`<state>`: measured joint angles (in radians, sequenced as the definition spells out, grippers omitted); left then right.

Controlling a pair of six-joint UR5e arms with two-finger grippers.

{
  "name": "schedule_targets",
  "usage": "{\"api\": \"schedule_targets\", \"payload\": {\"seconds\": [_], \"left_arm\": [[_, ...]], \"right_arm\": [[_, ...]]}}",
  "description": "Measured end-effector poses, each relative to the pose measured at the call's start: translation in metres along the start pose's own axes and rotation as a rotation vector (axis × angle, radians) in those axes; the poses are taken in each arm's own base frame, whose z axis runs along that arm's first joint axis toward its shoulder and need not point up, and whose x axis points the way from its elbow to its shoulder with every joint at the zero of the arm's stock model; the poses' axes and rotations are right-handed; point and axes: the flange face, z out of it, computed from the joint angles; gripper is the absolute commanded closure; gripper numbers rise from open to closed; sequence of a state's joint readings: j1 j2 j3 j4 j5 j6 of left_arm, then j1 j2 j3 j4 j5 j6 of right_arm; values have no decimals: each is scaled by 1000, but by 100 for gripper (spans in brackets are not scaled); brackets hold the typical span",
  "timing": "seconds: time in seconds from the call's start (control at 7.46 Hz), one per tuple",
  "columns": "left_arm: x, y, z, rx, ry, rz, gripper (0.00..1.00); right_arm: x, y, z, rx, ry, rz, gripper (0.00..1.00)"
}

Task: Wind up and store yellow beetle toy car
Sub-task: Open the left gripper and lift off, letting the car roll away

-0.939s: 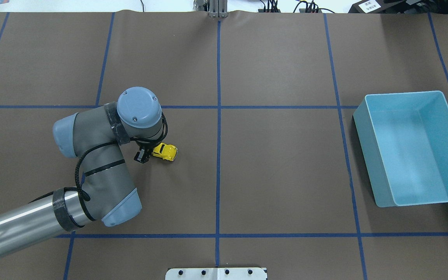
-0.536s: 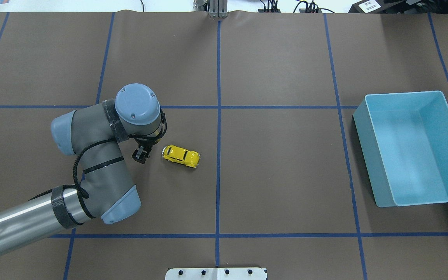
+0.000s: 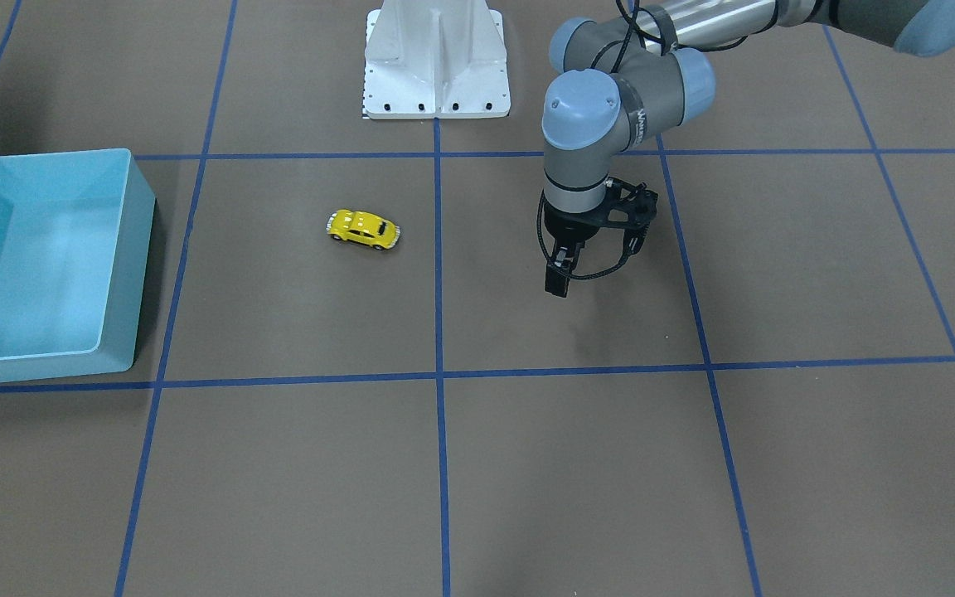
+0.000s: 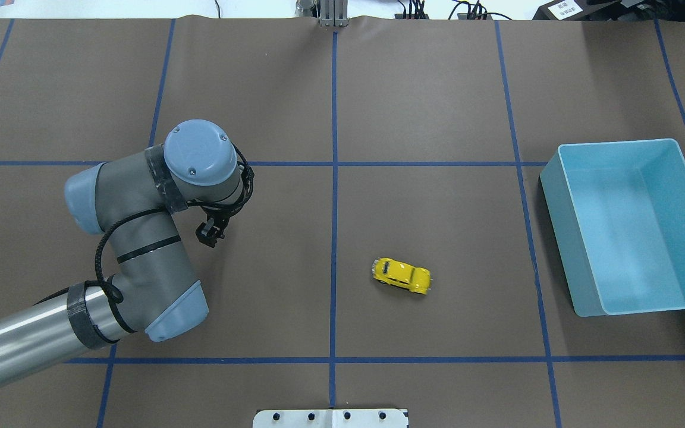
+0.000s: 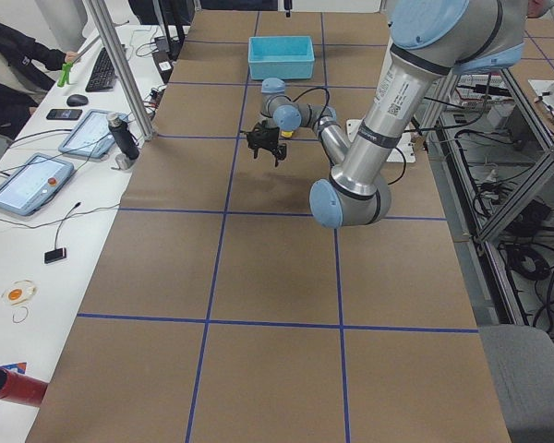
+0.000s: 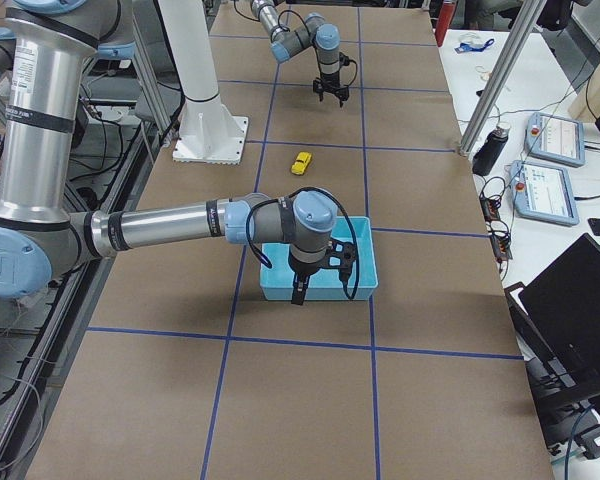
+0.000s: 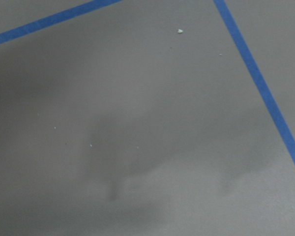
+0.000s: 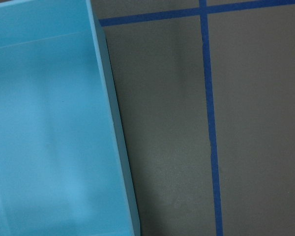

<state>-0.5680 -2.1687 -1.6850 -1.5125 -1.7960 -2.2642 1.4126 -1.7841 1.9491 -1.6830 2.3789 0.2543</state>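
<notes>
Left gripper: hung over the left half of the table, pointed down, clear of the surface. Its fingers are seen somewhat parted in the side views, and nothing is held between them.
Left wrist view: only brown table cover, two blue tape lines and a soft shadow are shown.
Yellow beetle toy car: stood on its wheels on the table, just right of the centre tape line and a little nearer than the left gripper. It is set at a slight slant to the grid. It lies between the left gripper and the light-blue bin, well apart from both and touched by nothing.
Light-blue bin: placed upright at the right side of the table, with its open top up.
Right gripper: seen only from the right end of the table, pointed down over the table just outside the bin's near wall. It is open.
Right wrist view: part of the bin's inside and one wall are shown on the left, with table and tape lines on the right.
</notes>
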Motion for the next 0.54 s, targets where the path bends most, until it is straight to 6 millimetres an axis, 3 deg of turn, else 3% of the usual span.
{"api": "schedule_targets", "payload": {"seconds": [0.54], "left_arm": [[-5,-8,-8,-2,18,76,0]], "right_arm": [[-1,4,-1,1,0,-4,0]]}}
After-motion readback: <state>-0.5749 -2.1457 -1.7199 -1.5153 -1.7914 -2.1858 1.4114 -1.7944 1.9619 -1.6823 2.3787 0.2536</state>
